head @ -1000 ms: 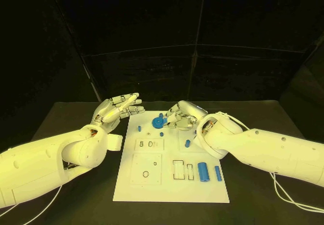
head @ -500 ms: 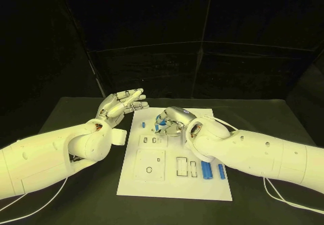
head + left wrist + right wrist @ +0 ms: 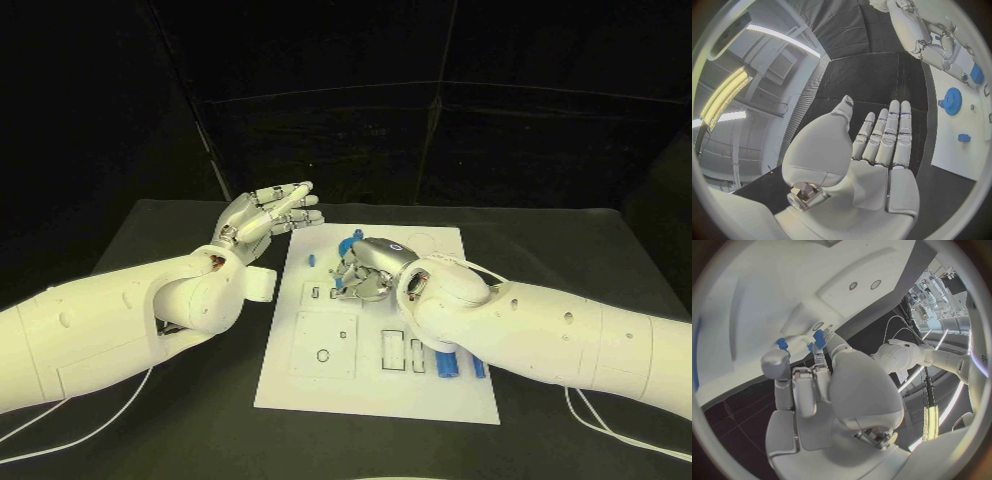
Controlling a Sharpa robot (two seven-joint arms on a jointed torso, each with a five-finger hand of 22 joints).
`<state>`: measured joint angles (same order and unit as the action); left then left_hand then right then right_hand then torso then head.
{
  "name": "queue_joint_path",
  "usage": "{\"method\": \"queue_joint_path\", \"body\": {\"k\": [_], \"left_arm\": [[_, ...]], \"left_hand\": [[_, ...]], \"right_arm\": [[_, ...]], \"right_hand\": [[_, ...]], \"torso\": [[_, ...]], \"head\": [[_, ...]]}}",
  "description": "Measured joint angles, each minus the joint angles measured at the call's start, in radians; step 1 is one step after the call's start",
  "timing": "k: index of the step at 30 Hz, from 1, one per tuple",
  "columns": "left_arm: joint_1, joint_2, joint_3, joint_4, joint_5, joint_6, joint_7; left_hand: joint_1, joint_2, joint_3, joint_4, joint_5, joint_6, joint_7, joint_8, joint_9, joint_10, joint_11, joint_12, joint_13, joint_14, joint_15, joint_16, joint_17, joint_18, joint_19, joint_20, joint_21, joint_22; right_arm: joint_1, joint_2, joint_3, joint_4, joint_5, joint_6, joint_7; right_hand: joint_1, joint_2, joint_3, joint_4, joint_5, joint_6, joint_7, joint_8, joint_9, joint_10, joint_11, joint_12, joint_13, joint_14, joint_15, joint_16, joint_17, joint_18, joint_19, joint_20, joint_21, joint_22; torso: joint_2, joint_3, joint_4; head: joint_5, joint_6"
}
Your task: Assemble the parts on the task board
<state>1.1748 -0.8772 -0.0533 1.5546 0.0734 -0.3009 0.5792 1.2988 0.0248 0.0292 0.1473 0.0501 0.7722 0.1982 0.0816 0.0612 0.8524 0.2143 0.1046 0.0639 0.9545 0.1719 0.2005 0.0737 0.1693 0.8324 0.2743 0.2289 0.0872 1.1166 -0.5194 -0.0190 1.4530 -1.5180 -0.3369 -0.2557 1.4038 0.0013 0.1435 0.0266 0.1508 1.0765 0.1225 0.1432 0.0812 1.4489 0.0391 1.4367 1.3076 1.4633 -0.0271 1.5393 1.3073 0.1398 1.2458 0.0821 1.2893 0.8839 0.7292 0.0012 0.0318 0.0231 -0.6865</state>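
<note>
The white task board [image 3: 378,395] lies in the middle of the black table. My right hand [image 3: 369,266] is above its far part, fingers curled. At my right hand's fingertips [image 3: 819,356] sit two small blue parts [image 3: 819,338], and I cannot tell whether either is pinched. A blue gear [image 3: 950,101] lies flat on the board close to that hand [image 3: 939,45]. My left hand [image 3: 271,212] is raised beside the board's far left corner, palm sideways, fingers straight and apart, holding nothing.
A small blue peg [image 3: 310,259] stands near the board's left edge. Blue cylinders [image 3: 447,362] lie at the near right of the board, partly under my right forearm [image 3: 548,335]. A square recessed plate [image 3: 325,345] is at the near left.
The head camera has shifted. My right hand has moved left over the gear's place. My left hand stays raised and open.
</note>
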Motion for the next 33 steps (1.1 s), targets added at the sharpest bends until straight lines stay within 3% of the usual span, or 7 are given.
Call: {"method": "queue_joint_path", "body": {"k": [24, 33], "left_arm": [[0.000, 0.004, 0.000, -0.004, 0.000, 0.000, -0.002], [0.000, 0.005, 0.000, -0.003, 0.000, 0.000, -0.003]], "left_hand": [[0.000, 0.000, -0.003, -0.003, 0.000, -0.008, 0.000, -0.004, 0.000, 0.000, 0.000, -0.004, 0.000, 0.000, 0.000, -0.007, -0.001, 0.000, 0.004, 0.004, -0.004, -0.002], [0.000, 0.000, -0.003, -0.003, 0.000, -0.008, 0.000, -0.004, 0.000, 0.000, 0.000, -0.004, 0.000, 0.000, 0.000, -0.007, -0.001, 0.000, 0.004, 0.004, -0.004, -0.002]], "right_arm": [[-0.007, 0.002, 0.002, -0.019, -0.015, 0.050, -0.001], [-0.007, -0.001, 0.003, -0.013, -0.031, 0.061, -0.008]], "right_hand": [[-0.005, -0.006, 0.002, 0.004, -0.002, 0.003, -0.002, -0.001, 0.001, 0.000, 0.000, 0.000, 0.000, 0.000, 0.000, 0.000, 0.001, 0.000, 0.000, 0.000, 0.000, -0.006], [-0.010, -0.011, 0.004, 0.001, -0.002, 0.005, -0.005, -0.001, 0.000, 0.000, 0.000, 0.000, 0.000, 0.000, 0.000, 0.000, 0.001, 0.000, -0.004, -0.004, 0.000, -0.010]], "torso": [[0.000, -0.0002, -0.0004], [-0.001, -0.0005, -0.0003]], "head": [[0.002, -0.008], [-0.004, -0.010]]}}
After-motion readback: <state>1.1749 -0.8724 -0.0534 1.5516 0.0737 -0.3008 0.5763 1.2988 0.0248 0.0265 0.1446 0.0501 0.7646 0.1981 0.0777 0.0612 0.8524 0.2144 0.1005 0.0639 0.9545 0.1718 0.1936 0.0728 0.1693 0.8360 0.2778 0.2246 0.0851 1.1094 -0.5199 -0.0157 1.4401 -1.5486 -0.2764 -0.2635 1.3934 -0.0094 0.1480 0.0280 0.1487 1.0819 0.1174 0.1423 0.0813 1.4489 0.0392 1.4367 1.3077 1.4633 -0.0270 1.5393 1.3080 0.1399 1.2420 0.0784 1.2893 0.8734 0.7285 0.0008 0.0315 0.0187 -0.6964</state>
